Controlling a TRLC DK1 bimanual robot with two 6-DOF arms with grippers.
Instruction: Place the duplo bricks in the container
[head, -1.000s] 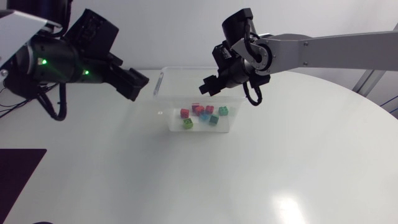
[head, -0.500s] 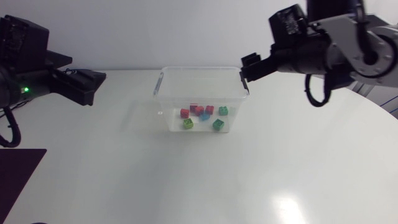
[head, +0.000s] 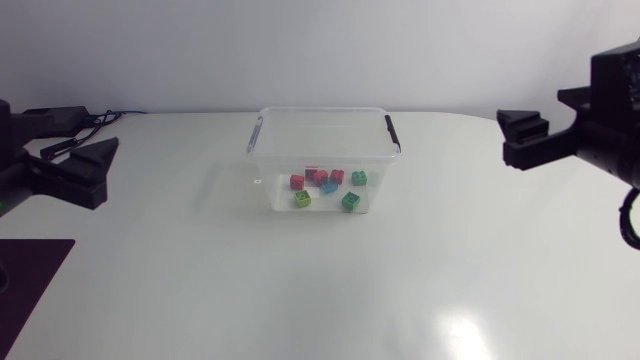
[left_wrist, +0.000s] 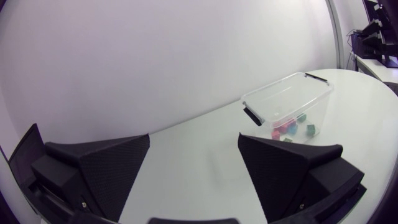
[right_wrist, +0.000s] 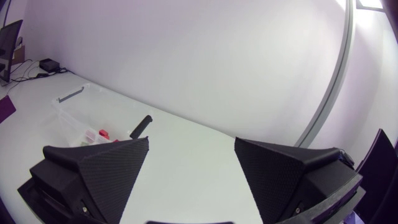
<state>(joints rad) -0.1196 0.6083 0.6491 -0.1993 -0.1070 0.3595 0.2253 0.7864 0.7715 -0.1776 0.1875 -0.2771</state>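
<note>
Bricks (head: 325, 185), red, green and blue, lie loose on the floor of the clear container (head: 320, 109), which stands on the table (head: 300, 290). The left gripper (left_wrist: 194, 137) hangs well off the container's left side, fingers spread wide with nothing between them. The container is ahead of it and apart. The right gripper (right_wrist: 191, 139) hangs well off the container's right side, also released and empty, with the container ahead and apart.

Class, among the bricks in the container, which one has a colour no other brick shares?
The blue brick, in the middle of the cluster; all the others are red or green.
</note>
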